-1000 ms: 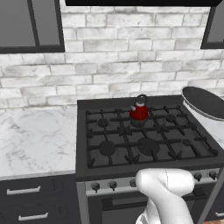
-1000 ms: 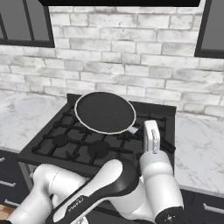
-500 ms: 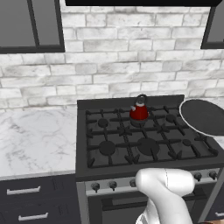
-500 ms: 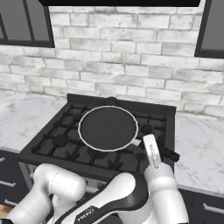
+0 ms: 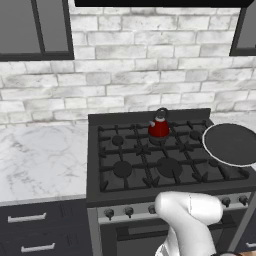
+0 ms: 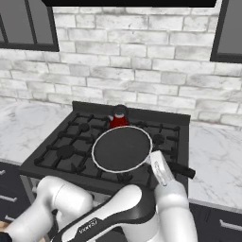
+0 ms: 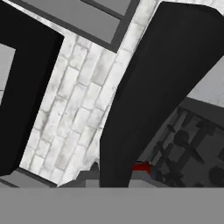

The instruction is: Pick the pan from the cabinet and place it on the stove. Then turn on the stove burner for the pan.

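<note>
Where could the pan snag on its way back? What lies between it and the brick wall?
In the right base view, the red kettle stands on the stove just behind the pan, before the brick wall.

The white Franka arm with dark joints [image 6: 118, 215] rose from its base, bent at a rounded white elbow [image 5: 189, 207], and reached forward and to its right. Its slim white wrist link [image 6: 159, 166] tilted upward. The two-finger gripper [image 6: 182, 171] was clamped tight around the slim dark straight handle of a shallow round black frying pan [image 6: 122, 149].
</note>
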Controlling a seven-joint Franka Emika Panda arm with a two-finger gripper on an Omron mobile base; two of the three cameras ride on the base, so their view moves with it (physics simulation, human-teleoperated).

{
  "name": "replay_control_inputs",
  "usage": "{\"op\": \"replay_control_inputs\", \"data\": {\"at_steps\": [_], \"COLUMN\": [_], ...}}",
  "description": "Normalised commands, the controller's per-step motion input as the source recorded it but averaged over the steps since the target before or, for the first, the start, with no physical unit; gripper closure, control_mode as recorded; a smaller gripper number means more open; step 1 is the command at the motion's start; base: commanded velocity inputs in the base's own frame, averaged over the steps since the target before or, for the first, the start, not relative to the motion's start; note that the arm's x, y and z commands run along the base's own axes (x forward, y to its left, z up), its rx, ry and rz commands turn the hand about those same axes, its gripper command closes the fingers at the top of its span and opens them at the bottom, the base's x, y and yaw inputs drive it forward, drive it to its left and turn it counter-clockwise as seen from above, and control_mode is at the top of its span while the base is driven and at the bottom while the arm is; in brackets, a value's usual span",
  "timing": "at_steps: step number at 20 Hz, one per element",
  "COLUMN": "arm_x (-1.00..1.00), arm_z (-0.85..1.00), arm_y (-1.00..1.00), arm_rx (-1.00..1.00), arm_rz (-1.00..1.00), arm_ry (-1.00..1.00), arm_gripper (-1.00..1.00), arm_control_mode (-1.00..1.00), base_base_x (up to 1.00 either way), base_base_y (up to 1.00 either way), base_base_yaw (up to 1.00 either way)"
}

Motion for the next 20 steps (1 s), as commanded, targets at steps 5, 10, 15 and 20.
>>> {"op": "replay_control_inputs", "data": {"at_steps": [5,10,15,20], "arm_x": [0.05,0.16,0.15,0.15], "arm_z": [-0.2,-0.07,-0.14,-0.24], "arm_y": [-0.08,-0.26,-0.26,-0.14], "arm_rx": [-0.19,-0.09,-0.06,-0.02], "arm_rz": [-0.06,-0.02,0.0,0.0], "arm_ry": [0.11,0.09,0.08,0.01], "arm_gripper": [1.0,1.0,1.0,1.0], "arm_control_mode": [-1.0,-1.0,-1.0,-1.0], "base_base_x": [0.0,0.0,0.0,0.0], "base_base_y": [0.0,0.0,0.0,0.0], "base_base_yaw": [0.0,0.0,0.0,0.0]}}
